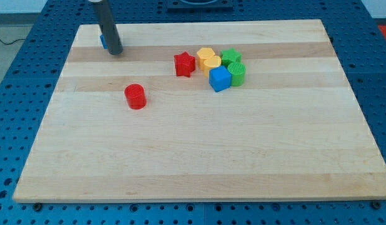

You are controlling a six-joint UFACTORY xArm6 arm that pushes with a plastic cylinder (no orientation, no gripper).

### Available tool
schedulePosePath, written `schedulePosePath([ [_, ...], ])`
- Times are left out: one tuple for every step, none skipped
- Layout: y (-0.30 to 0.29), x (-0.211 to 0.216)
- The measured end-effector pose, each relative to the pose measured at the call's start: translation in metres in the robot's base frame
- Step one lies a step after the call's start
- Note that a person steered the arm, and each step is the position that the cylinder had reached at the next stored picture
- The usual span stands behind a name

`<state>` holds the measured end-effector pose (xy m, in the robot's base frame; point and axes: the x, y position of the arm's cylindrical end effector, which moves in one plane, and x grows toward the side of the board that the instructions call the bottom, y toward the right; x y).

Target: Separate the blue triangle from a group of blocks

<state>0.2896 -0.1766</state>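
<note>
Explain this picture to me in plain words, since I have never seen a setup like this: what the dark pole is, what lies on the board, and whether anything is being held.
One camera looks down at a wooden board. The dark pole is the robot arm's rod; my tip only pushes, so nothing is held. It rests at the view's top left, against a blue block that it mostly hides. Right of centre sits a cluster: red star, two yellow blocks, blue cube, two green blocks. A red cylinder stands alone.
</note>
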Motion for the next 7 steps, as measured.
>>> schedulePosePath([
  [0.041,-0.002],
  [0.033,-0.027],
  [-0.005,-0.033],
  [-0.007,-0.022],
  [-0.007,0.000],
  [-0.025,-0.014],
  [-0.043,-0.041],
])
